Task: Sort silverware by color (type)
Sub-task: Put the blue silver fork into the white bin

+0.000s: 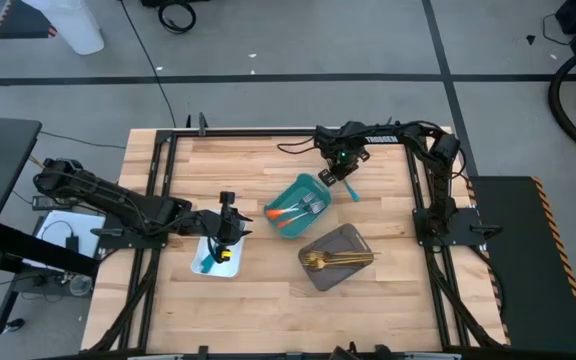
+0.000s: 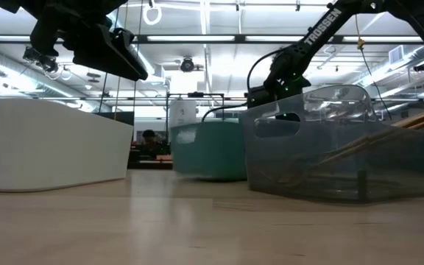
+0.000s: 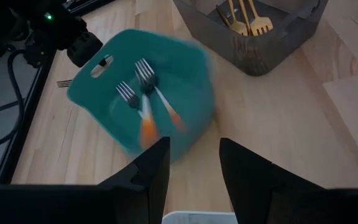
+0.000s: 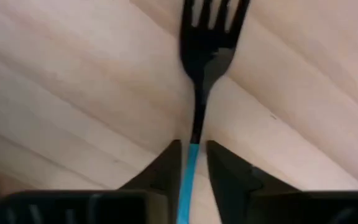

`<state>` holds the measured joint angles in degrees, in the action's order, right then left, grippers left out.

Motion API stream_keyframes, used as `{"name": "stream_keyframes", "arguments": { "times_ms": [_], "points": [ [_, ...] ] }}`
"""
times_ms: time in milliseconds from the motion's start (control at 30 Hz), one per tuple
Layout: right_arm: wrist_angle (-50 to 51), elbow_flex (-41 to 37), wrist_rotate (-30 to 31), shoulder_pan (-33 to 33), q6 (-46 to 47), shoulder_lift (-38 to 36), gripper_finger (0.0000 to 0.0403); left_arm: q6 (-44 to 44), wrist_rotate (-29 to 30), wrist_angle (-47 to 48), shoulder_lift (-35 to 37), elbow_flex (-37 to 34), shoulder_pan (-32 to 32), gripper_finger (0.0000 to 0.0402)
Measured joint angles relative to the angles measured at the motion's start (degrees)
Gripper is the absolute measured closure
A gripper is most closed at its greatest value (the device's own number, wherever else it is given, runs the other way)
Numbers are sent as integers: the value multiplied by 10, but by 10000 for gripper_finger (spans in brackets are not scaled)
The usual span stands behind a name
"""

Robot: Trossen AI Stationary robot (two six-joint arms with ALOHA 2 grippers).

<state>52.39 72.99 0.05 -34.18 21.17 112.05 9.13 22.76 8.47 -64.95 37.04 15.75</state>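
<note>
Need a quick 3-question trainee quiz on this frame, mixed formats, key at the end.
1. True or false: the grey tray holds gold utensils.
2. What colour are the handles of the forks in the teal tray? A) orange B) gold C) blue
3. Fill in: the right gripper has its fingers either side of a fork with a ____ handle.

Key: 1 true; 2 A; 3 blue. The left gripper hangs open over the white tray.
</note>
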Motion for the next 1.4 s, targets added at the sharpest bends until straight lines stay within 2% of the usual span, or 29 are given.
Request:
{"name": "stream_keyframes", "arguments": {
  "times_ms": [167,267,533,900,1067,1267,1400],
  "points": [
    [-6,-1,-1,2,0,0,372,0,0,0,0,0,0,253],
    [-8,-2,-2,2,0,-1,391,0,0,0,0,0,0,253],
    [-2,-2,-6,4,2,-10,384,-5,0,3,1,0,0,253],
    [-2,6,-9,10,-9,-93,389,-30,0,2,1,0,0,253],
    [-22,6,-9,31,-15,-140,389,-40,0,-12,1,0,0,253],
    [-45,7,23,62,-19,-199,389,-41,1,-41,1,0,-8,253],
    [-88,7,15,89,-26,-225,388,-42,1,-59,1,0,-14,253]
  ]
}}
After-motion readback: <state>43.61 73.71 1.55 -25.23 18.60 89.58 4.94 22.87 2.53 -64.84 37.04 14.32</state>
